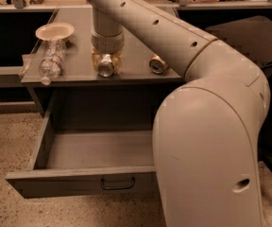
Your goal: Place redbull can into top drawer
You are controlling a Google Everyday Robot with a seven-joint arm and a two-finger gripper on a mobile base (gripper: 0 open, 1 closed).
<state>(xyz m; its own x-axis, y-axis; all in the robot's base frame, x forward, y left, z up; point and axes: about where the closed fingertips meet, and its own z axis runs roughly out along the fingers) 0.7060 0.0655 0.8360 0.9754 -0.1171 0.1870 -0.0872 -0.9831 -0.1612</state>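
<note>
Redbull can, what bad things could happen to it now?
The tool hugs the redbull can lying on its side on the counter, so it might slip out when lifted. It lies near the counter edge above the open top drawer, so it could drop in hard. The gold can nearby could get bumped.

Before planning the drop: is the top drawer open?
Open: top drawer pulled out, floor showing. Pincer grips the redbull can on the counter above.

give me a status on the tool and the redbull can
Tool on the counter, shut on redbull can. Can lying on its side. Top drawer open below. Gold can and plastic bottle lie apart from it.
</note>
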